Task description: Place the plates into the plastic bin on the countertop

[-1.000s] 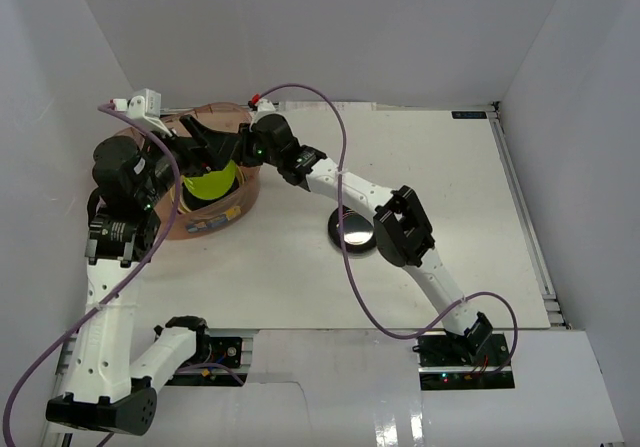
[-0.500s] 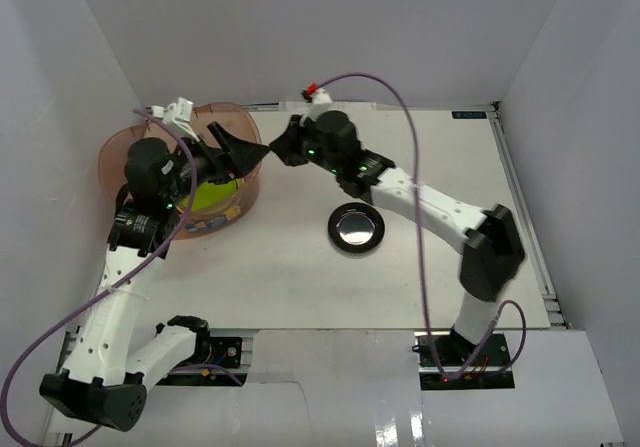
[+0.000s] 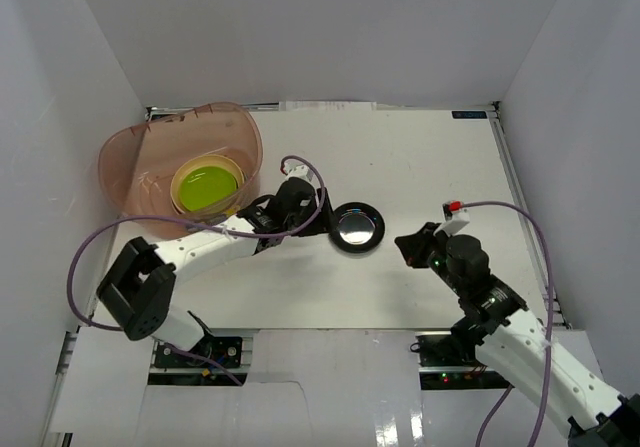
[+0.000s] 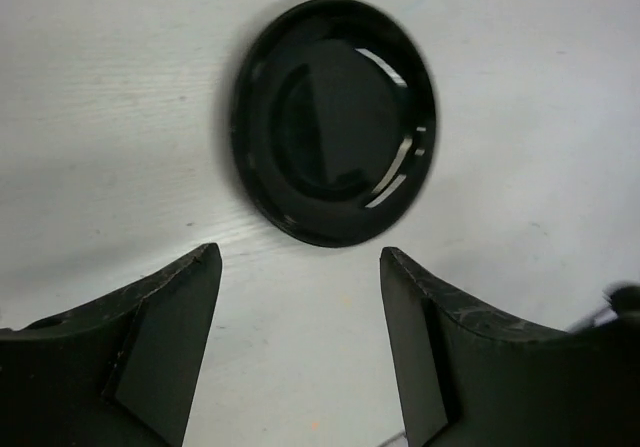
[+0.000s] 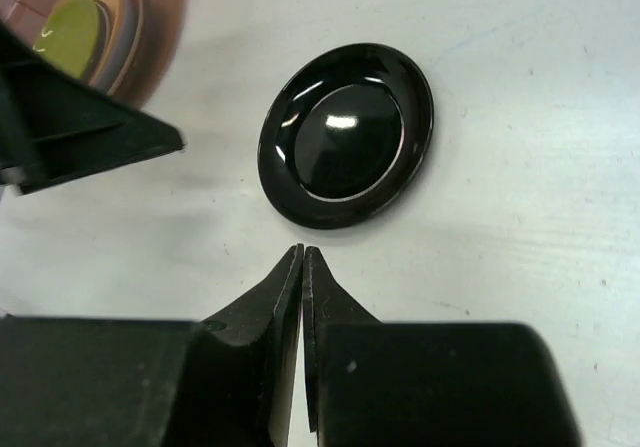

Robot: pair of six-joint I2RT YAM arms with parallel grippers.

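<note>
A glossy black plate (image 3: 357, 228) lies flat on the white countertop (image 3: 440, 167). It shows in the left wrist view (image 4: 335, 117) and the right wrist view (image 5: 347, 135). The pinkish-brown plastic bin (image 3: 250, 137) stands at the far left and holds a stack of plates with a lime green one (image 3: 205, 187) on top. My left gripper (image 3: 320, 217) is open and empty just left of the black plate, its jaws wide apart (image 4: 300, 267). My right gripper (image 3: 410, 247) is shut and empty (image 5: 302, 252), a short way right of the plate.
White walls enclose the countertop on three sides. A metal rail (image 3: 520, 207) runs along the right edge. The left arm's purple cable (image 3: 130, 227) trails over the table in front of the bin. The bin's corner and the stack show in the right wrist view (image 5: 75, 27).
Both arms have left the bin. The left gripper swung down and right to the black plate. The right arm pulled back to the near right.
</note>
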